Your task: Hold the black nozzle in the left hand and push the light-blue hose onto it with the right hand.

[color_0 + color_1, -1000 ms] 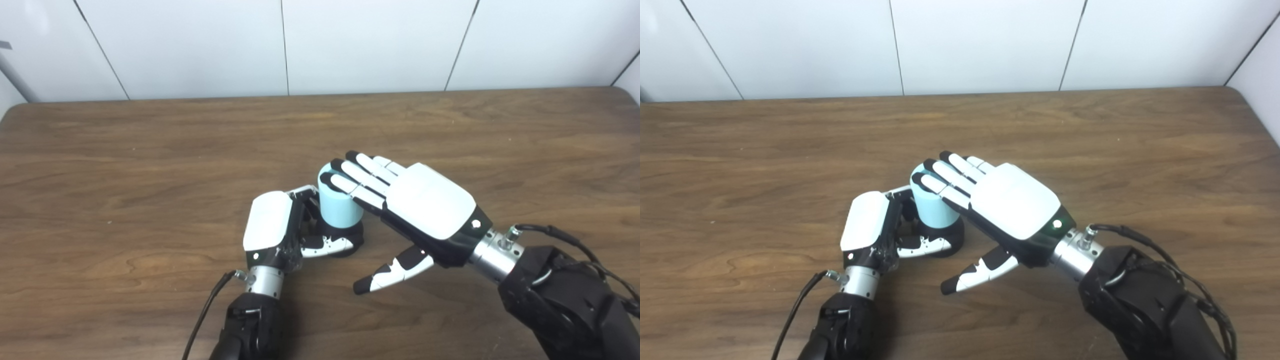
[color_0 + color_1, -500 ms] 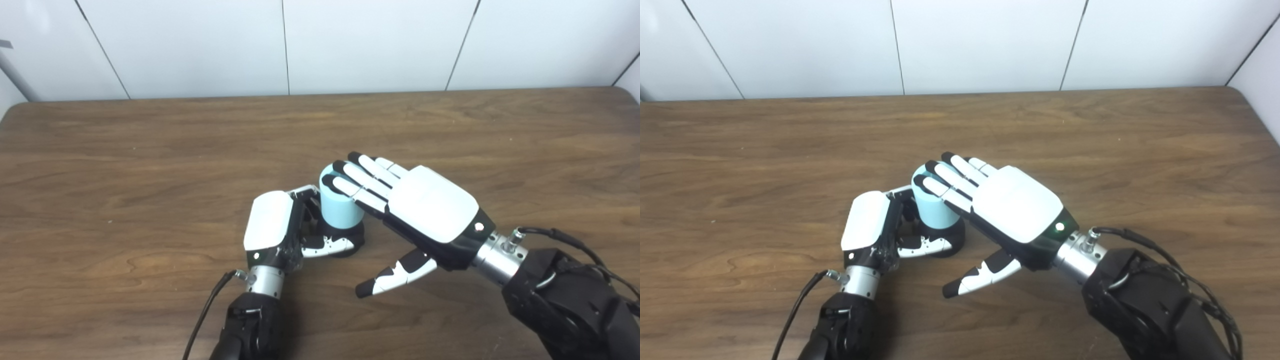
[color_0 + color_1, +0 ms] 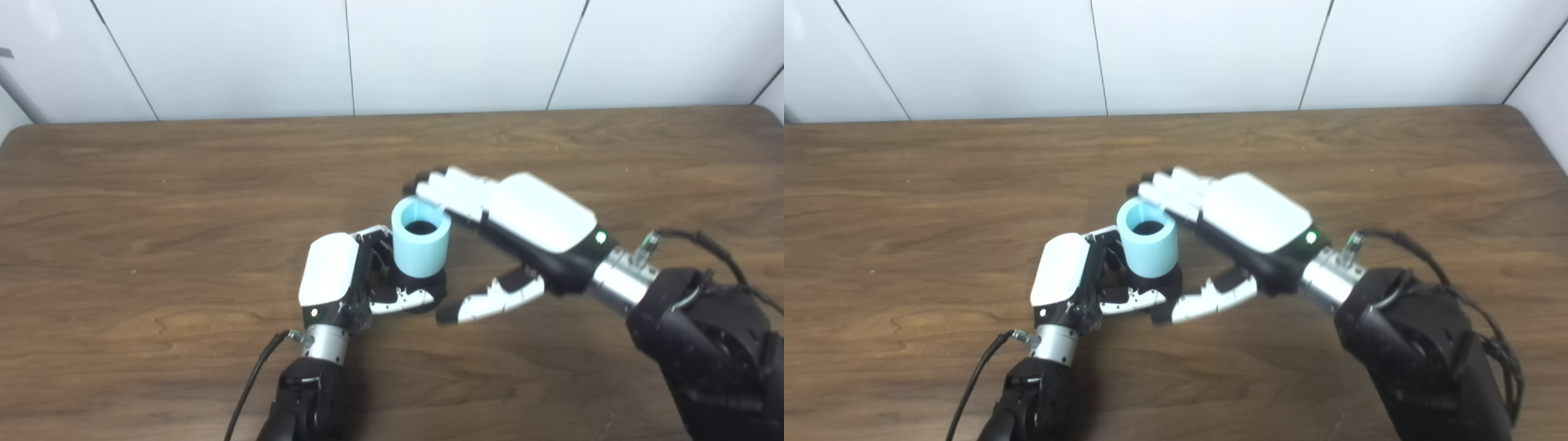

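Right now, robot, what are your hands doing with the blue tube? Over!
Left robot hand shut on black nozzle. Right robot hand open, beside light-blue hose, not gripping. Hose upright on nozzle. Nothing in the way.

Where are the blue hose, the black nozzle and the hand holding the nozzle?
light-blue hose (image 3: 420,254): left eye view, front wall.
black nozzle (image 3: 429,285): left eye view, base under hose.
left hand (image 3: 329,277): left eye view, white back.

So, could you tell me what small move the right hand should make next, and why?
Probably draw the right hand clear to the right. The light-blue hose stands upright on the black nozzle, which the left hand grips at its base. The right hand's fingers are open and blurred, beside the hose's rim rather than on top, so the push looks finished.
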